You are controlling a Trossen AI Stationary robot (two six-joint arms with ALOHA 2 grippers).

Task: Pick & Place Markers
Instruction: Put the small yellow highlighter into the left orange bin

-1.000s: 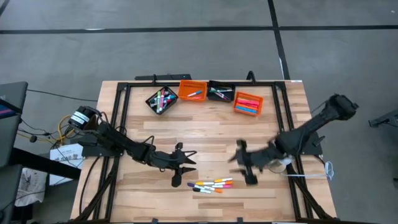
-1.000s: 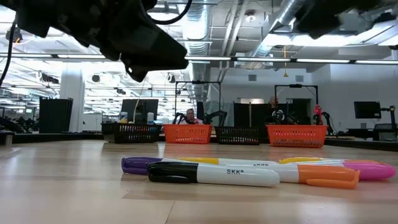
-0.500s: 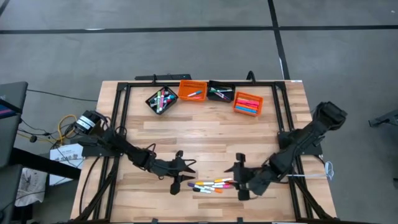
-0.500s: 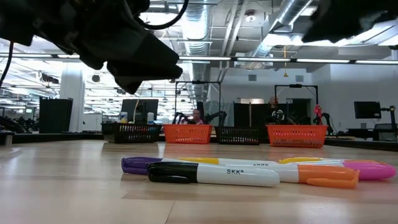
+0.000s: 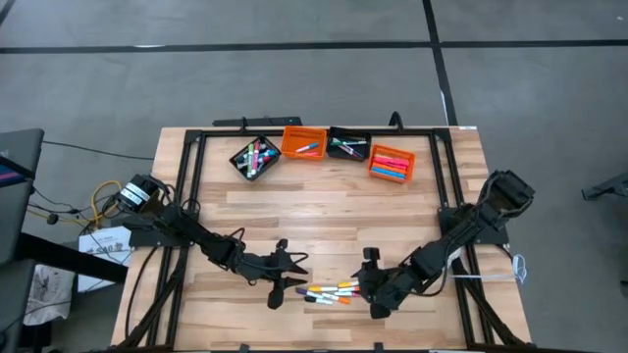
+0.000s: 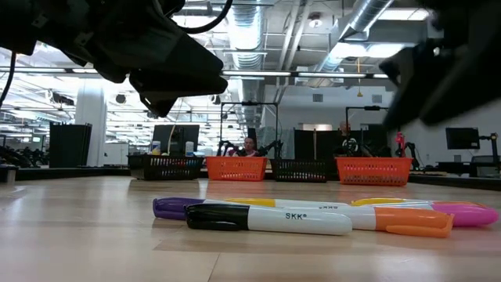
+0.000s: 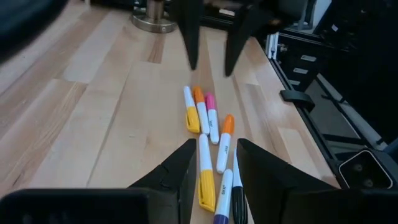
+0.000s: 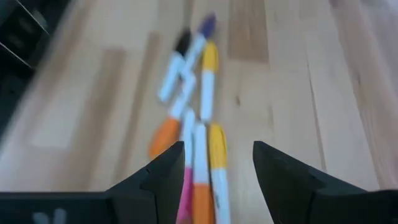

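- We see the loose markers [image 5: 332,292] in a small cluster on the desk [image 5: 324,211], lying between the two pincers.
- The left pincer [image 5: 285,278] is released, with nothing between its fingers; the cluster begins just in front of its tips, and in the left wrist view one white marker [image 7: 204,163] points into the gap.
- The right pincer [image 5: 371,285] is also released and empty; the cluster lies directly ahead of it, near the tips.
- In the right wrist view the markers [image 8: 193,124] are blurred, so we cannot count them or read the cap colours well.
- In the low view both arms are only dark shapes overhead, and a black-capped marker [image 6: 266,218] hides part of those behind it.
- Far beyond both pincers, four bins [image 5: 324,149] hold more markers; which colours lie there is hard to make out.
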